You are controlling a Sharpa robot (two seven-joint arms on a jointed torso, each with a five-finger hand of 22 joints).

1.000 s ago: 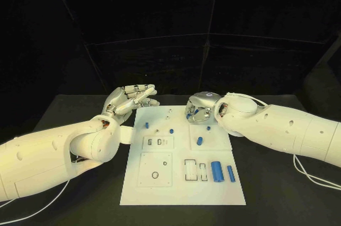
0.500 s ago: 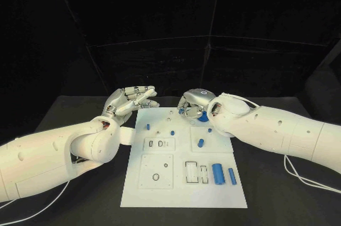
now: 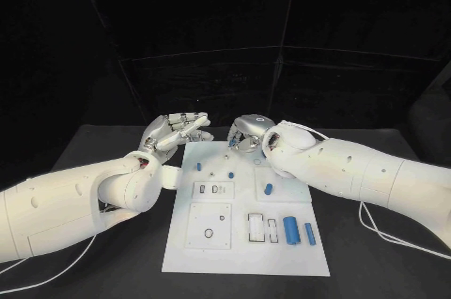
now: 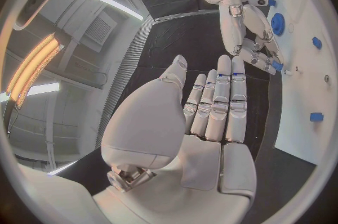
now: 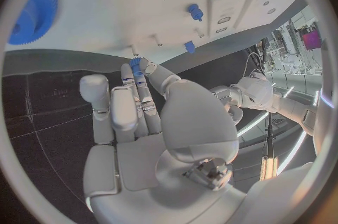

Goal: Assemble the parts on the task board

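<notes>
The white task board (image 3: 244, 250) lies in the middle of the black table. My right hand (image 3: 246, 135) hovers over the board's far edge and pinches a small blue part (image 5: 134, 61) between thumb and fingertip; the same hand (image 4: 250, 38) and part (image 4: 276, 66) appear in the left wrist view. My left hand (image 3: 174, 133) is raised just off the board's far left corner, open with its fingers (image 4: 222, 100) straight and nothing in them. A blue gear (image 5: 31, 13) sits on the board near the right hand.
On the board stand small blue pegs (image 3: 198, 165) (image 3: 230, 175), a short blue piece (image 3: 266, 187) and two blue cylinders (image 3: 289, 229) (image 3: 309, 233) beside rectangular slots (image 3: 253, 225). White cables (image 3: 395, 237) trail off the right arm onto the table.
My right hand has moved from over the gear toward the board's far edge and a little left, carrying the small blue part. The left hand has stayed put.
</notes>
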